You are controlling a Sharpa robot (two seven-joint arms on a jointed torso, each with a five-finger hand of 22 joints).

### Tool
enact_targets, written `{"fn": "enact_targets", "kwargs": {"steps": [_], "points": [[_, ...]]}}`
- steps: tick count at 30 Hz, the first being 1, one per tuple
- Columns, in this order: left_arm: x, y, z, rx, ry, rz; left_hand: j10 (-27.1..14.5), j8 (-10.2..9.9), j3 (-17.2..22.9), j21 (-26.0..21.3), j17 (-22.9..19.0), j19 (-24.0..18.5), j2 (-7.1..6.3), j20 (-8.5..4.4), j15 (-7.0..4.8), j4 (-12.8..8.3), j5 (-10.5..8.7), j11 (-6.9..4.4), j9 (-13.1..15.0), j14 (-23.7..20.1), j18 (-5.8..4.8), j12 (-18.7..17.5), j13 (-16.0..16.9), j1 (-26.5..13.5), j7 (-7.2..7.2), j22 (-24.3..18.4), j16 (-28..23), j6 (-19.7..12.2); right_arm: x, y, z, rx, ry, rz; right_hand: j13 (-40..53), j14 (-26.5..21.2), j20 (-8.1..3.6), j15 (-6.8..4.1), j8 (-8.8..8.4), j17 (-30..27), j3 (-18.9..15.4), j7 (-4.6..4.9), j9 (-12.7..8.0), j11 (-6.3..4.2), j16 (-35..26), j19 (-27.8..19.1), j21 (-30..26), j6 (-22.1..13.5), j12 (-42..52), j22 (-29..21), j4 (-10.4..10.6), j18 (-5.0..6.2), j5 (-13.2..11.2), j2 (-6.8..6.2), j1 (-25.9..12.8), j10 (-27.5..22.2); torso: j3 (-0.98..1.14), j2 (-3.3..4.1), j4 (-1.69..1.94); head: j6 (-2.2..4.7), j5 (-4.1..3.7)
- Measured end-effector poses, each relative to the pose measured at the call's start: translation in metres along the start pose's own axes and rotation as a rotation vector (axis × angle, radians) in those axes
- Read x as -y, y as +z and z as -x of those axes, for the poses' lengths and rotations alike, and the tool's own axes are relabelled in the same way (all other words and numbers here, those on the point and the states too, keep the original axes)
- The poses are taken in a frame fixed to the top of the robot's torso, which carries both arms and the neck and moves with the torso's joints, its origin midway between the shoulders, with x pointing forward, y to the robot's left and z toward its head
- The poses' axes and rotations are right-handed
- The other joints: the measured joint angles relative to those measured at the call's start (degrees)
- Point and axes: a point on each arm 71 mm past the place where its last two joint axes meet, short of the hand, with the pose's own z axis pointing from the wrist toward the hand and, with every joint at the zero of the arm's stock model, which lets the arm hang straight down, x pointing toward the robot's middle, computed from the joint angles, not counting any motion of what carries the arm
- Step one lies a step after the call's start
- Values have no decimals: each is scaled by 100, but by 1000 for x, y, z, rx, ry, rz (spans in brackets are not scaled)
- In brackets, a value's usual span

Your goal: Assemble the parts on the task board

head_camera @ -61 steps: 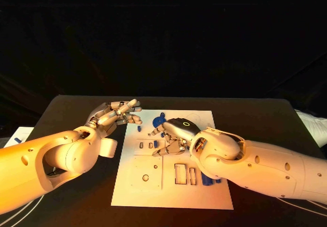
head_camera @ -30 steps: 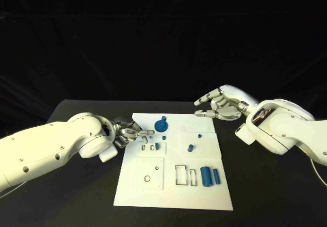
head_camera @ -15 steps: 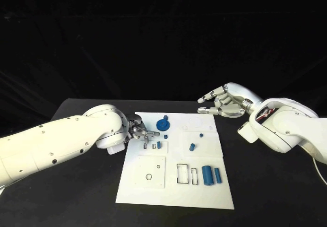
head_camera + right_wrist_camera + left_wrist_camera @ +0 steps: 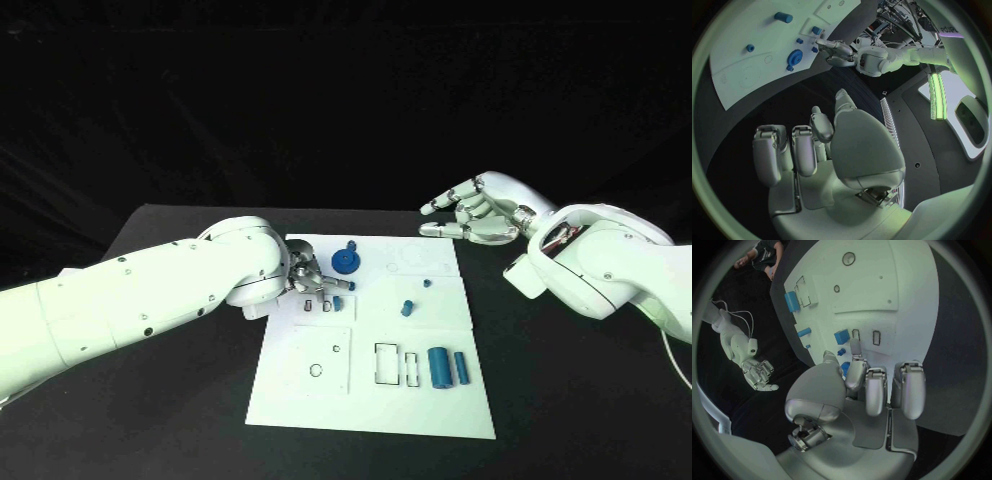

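The white task board (image 4: 368,400) lies mid-table. Toward its back are a round blue disc (image 4: 345,263), a small blue block (image 4: 335,302) by two little slots, and a short blue peg (image 4: 408,307). Two blue cylinders (image 4: 449,368) stand beside empty rectangular slots at the front right. My left hand (image 4: 307,283) hovers low over the board's back left, just left of the disc and the block (image 4: 842,336). Its thumb and fingers (image 4: 856,360) are slightly apart with nothing between them. My right hand (image 4: 473,217) is raised off the board at the back right, holding nothing.
The black table (image 4: 562,400) surrounds the board on all sides. Round holes (image 4: 315,372) mark the board's front left plate. The right wrist view shows the board (image 4: 748,75), the disc (image 4: 794,56) and my left hand (image 4: 839,50) far off.
Two seconds ago my right hand lay over the board's middle; it has drawn back to the back right. My left hand has come lower over the board's back left.
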Motion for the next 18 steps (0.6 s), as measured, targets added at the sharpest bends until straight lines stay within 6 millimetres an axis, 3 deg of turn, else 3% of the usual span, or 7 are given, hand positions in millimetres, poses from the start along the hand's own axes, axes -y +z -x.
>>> {"fn": "enact_targets", "kwargs": {"steps": [18], "points": [[5,7,-3,-26,27,11,-12,60,33,0,-1,0,-48,0,1,-65,0,12,217,-1,0,-7,-1,278,21,-1,0,-102,2,2,-2,-4,0,-11,-5,0,0,0,0,4,-32,0,-1,0,0,0,0,0,-1,-1,-32,0,104,0,0,0,4,4,-1,-46,-18]]}}
